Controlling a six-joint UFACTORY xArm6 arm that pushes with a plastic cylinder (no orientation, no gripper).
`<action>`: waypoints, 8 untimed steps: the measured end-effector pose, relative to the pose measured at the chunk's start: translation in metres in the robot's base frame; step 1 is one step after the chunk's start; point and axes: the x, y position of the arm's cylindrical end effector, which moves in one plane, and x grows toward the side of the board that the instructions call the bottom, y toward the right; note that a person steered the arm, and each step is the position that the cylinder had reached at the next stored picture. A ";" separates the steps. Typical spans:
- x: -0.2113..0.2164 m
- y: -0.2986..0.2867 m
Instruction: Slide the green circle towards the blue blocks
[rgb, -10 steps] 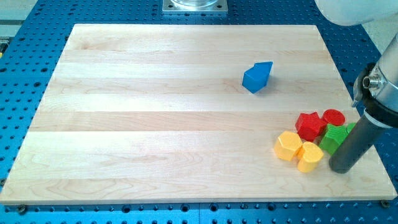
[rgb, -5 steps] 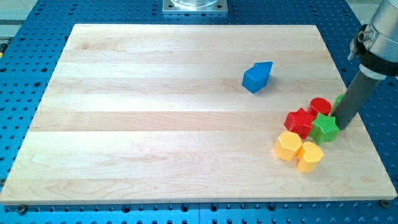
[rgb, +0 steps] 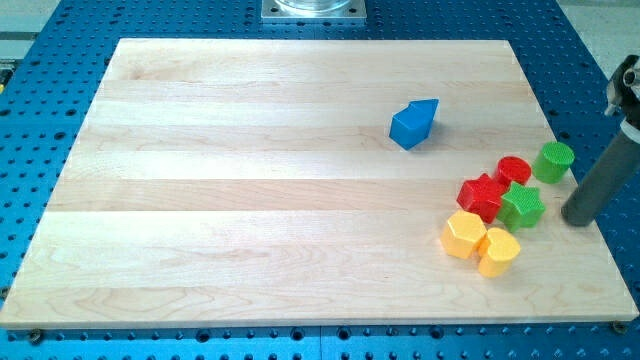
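Note:
The green circle (rgb: 553, 160) stands near the board's right edge, right beside the red circle. My tip (rgb: 577, 217) rests on the board below and to the right of it, not touching it. The blue blocks (rgb: 413, 123), two pieces pressed together, lie up and to the left, above the board's middle. A green star (rgb: 521, 206) lies left of my tip.
A red circle (rgb: 514, 170) and a red star (rgb: 481, 195) lie left of the green circle. Two yellow blocks (rgb: 465, 235) (rgb: 498, 251) lie below them. The board's right edge (rgb: 590, 215) is just beside my tip.
My tip moved up the right side, pushing the green circle, green star and red blocks up and left. It then drew back down and right, leaving the green circle uncovered.

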 end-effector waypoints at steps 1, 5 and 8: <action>-0.066 0.005; -0.155 -0.007; -0.095 0.018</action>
